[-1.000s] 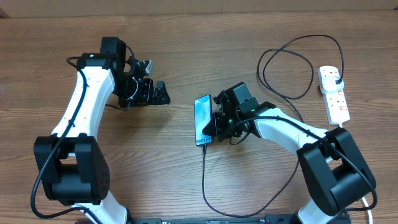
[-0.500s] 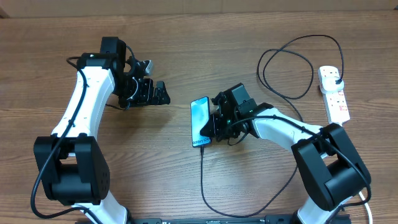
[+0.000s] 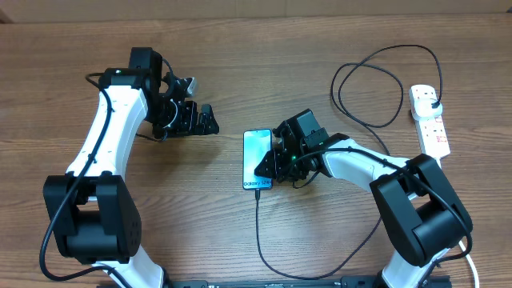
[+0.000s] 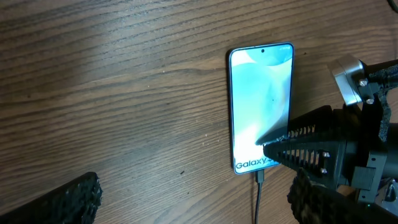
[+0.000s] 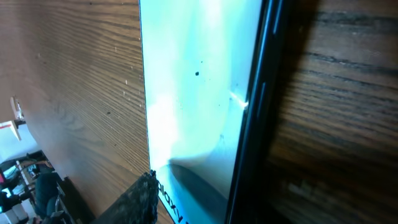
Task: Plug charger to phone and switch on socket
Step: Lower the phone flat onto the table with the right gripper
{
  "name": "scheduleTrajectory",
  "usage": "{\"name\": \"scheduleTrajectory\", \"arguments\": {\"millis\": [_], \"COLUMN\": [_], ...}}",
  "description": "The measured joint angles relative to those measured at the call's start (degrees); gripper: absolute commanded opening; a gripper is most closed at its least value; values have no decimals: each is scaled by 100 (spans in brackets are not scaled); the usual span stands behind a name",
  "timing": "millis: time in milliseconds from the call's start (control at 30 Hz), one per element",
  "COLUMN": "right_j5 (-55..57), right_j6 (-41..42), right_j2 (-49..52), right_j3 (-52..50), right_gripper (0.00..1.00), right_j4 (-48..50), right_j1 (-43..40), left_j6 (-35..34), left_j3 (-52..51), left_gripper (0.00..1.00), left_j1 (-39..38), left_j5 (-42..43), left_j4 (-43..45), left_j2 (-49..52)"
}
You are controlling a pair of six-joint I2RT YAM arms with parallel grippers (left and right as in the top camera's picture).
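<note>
wooden table [image 3: 240, 64]. left gripper [image 3: 205, 122] wide open, unmoved, well apart from phone. right gripper [image 3: 267, 166] jaws now parted, one finger over phone's rt edge. socket [image 3: 430, 120] far rt. phone [image 3: 256, 156] now flat, screen up; was tilted. charger [image 3: 258, 232] tip at its bottom edge.

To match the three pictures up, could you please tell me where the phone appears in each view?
Overhead: the phone lies flat near the middle of the frame, just left of the right arm.
Left wrist: the phone is right of centre, with its lettered end at the bottom.
Right wrist: the phone fills the middle, very close and slanted.
Shared landmark: the right arm's dark fingers by the phone's lettered end.
</note>
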Motion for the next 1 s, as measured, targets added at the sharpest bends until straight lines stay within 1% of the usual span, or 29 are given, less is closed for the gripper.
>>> {"name": "scheduleTrajectory", "arguments": {"millis": [67, 300, 467, 600, 633, 733, 867, 967, 1000], "right_j5": [0, -61, -61, -39, -17, 72, 313, 442, 466], "right_j6": [9, 109, 157, 280, 365, 503, 896, 1104, 1158], "right_j2": [0, -4, -22, -48, -66, -87, -146, -175, -184], "right_j3": [0, 15, 28, 46, 63, 87, 122, 142, 149], "right_gripper": [43, 49, 57, 66, 68, 72, 75, 81, 89], "right_j4": [4, 15, 11, 0, -20, -61, -166, -190, -190], "right_j1": [0, 0, 11, 35, 44, 46, 46, 48, 46], "left_j6": [2, 0, 2, 0, 0, 0, 0, 2, 0], "left_j3": [0, 0, 0, 0, 0, 0, 0, 0, 0], "left_gripper": [100, 100, 100, 100, 100, 100, 100, 100, 100], "left_j1": [0, 0, 0, 0, 0, 0, 0, 0, 0], "left_j5": [0, 0, 0, 0, 0, 0, 0, 0, 0], "left_j4": [0, 0, 0, 0, 0, 2, 0, 0, 2], "left_j2": [0, 0, 0, 0, -2, 0, -2, 0, 0]}}
